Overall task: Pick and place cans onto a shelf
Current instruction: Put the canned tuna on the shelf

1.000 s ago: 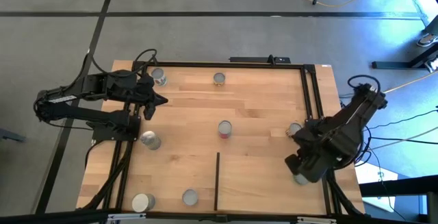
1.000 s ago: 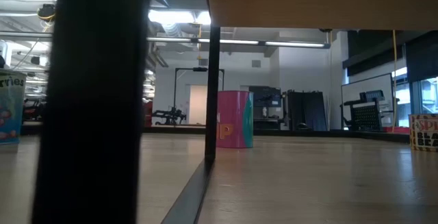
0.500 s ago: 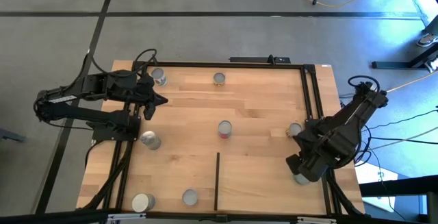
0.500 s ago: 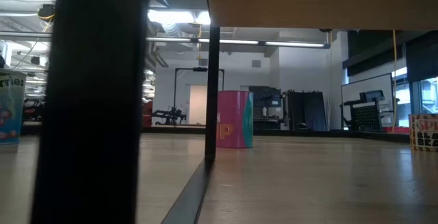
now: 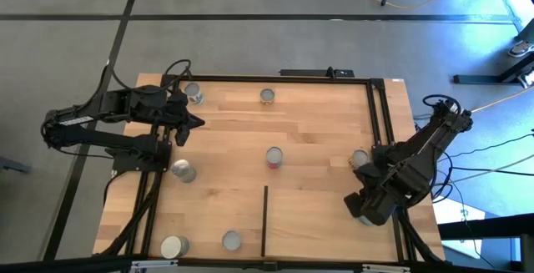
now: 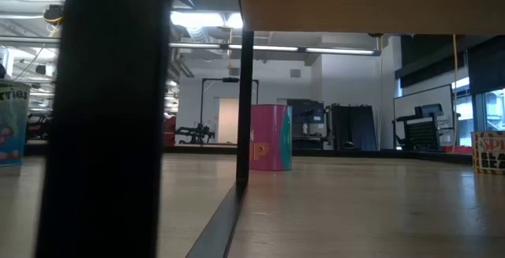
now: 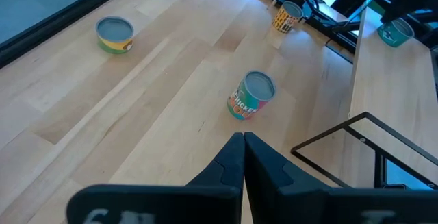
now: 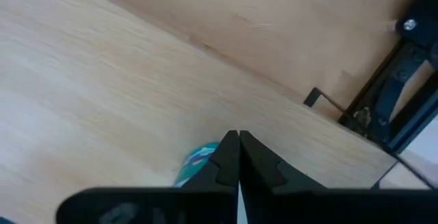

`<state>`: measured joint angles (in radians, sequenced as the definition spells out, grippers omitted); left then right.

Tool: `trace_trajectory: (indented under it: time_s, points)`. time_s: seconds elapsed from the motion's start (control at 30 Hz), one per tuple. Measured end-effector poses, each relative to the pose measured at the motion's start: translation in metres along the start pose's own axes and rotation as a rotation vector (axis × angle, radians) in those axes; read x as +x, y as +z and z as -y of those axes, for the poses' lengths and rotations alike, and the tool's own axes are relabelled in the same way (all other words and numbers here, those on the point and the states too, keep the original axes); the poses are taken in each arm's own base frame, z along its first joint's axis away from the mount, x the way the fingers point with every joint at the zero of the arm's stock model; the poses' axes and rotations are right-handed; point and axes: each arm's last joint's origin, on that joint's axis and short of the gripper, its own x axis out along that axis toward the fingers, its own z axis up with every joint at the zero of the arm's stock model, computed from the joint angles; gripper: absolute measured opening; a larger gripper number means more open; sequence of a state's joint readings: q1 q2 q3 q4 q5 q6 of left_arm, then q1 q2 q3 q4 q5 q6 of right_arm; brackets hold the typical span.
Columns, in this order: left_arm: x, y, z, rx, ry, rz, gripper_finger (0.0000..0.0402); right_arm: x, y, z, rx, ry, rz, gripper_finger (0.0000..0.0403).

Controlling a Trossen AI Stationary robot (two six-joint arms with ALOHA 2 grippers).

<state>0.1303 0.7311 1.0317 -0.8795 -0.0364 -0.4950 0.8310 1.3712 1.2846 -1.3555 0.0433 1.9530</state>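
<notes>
Right gripper (image 5: 365, 209) sits low over the shelf (image 5: 325, 223) near its right edge, fingers pressed together with nothing between them, a teal can (image 8: 197, 163) just beside the tips. Left gripper (image 5: 193, 123) waits at the table's far left, fingers closed and empty. Pink can (image 5: 274, 157) stands mid-table, others scattered around.

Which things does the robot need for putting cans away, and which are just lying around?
For the job:
cans
shelf
left claw
right claw

Just lying about:
yellow cable on the floor
black floor stand
</notes>
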Motion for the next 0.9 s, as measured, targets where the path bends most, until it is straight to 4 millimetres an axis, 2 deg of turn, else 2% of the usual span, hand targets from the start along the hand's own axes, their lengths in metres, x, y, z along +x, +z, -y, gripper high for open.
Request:
trace_trajectory:
  time_s: [0.33, 0.9]
  points:
    - [0.0, 0.0, 0.0, 0.0, 0.0, 0.0, 0.0, 0.0, -0.004, -0.003, -0.006, 0.039, -0.019, 0.0004]
    - [0.0, 0.0, 0.0, 0.0, 0.005, 0.003, 0.0, 0.003, -0.027, -0.001, 0.017, 0.052, -0.067, 0.0003]
